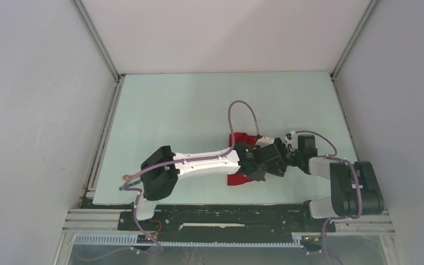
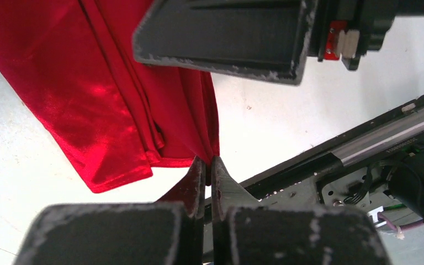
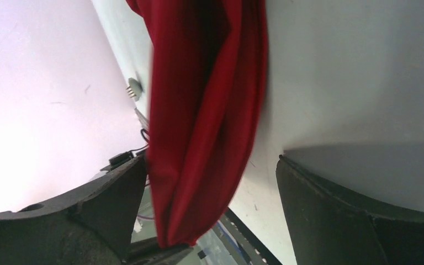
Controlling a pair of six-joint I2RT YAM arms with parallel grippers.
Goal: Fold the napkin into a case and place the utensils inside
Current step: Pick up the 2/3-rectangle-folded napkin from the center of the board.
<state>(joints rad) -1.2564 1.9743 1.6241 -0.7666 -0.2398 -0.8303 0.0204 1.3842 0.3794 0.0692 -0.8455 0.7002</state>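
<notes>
The red napkin point(image 1: 237, 178) is bunched and lifted near the table's front middle, mostly hidden under both wrists in the top view. My left gripper point(image 2: 208, 161) is shut on a lower edge of the napkin point(image 2: 105, 105), and the cloth hangs in folds from the pinch. My right gripper point(image 3: 210, 160) stands open, and a hanging fold of the napkin point(image 3: 204, 110) passes between its fingers point(image 3: 110, 204), close to the left one. A small light-brown tip point(image 1: 126, 177), apparently the fork, shows by the left arm's elbow. The teal utensil shows by that elbow too.
The two grippers point(image 1: 273, 159) meet head to head over the pale green table point(image 1: 199, 105). The right gripper's dark finger point(image 2: 221, 38) hangs just above the left one. The black front rail point(image 1: 226, 218) runs close in front of the cloth. Grey walls enclose three sides.
</notes>
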